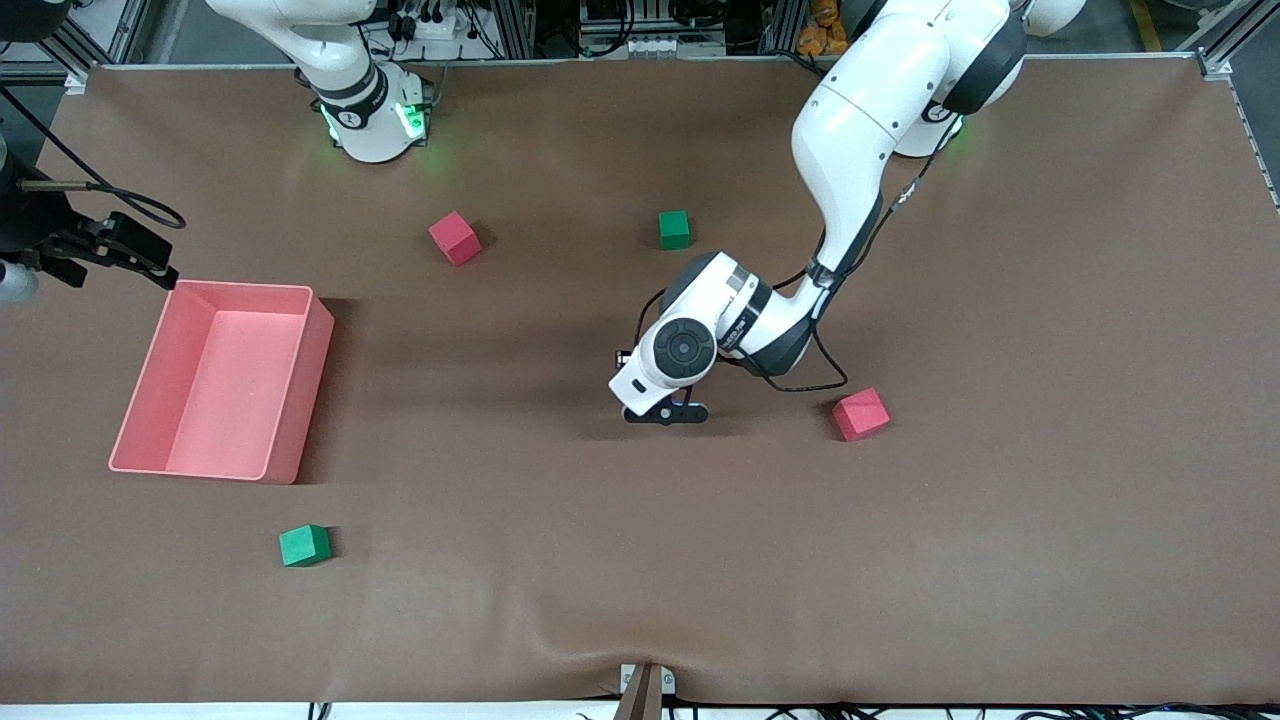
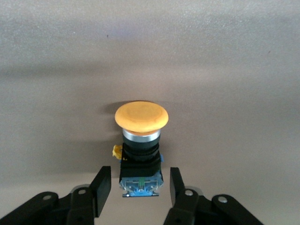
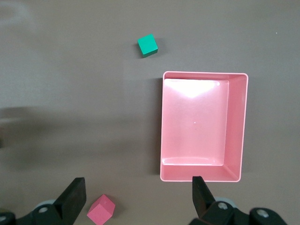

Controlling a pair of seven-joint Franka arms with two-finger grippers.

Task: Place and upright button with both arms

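The button (image 2: 140,140) shows only in the left wrist view. It has a round orange cap, a black body and a bluish end, and seems to lie on the brown mat with its cap pointing away from the fingers. My left gripper (image 2: 139,176) is open, one finger on each side of the bluish end with a gap at both. In the front view the left gripper (image 1: 666,412) is low at the mat's middle and the hand hides the button. My right gripper (image 3: 137,199) is open and empty, waiting high (image 1: 140,255) beside the pink bin.
A pink bin (image 1: 300,400) stands toward the right arm's end; it also shows in the right wrist view (image 3: 234,126). Red cubes (image 1: 455,238) (image 1: 861,414) and green cubes (image 1: 674,229) (image 1: 304,545) lie scattered. The right wrist view shows one green cube (image 3: 147,45) and one red cube (image 3: 101,209).
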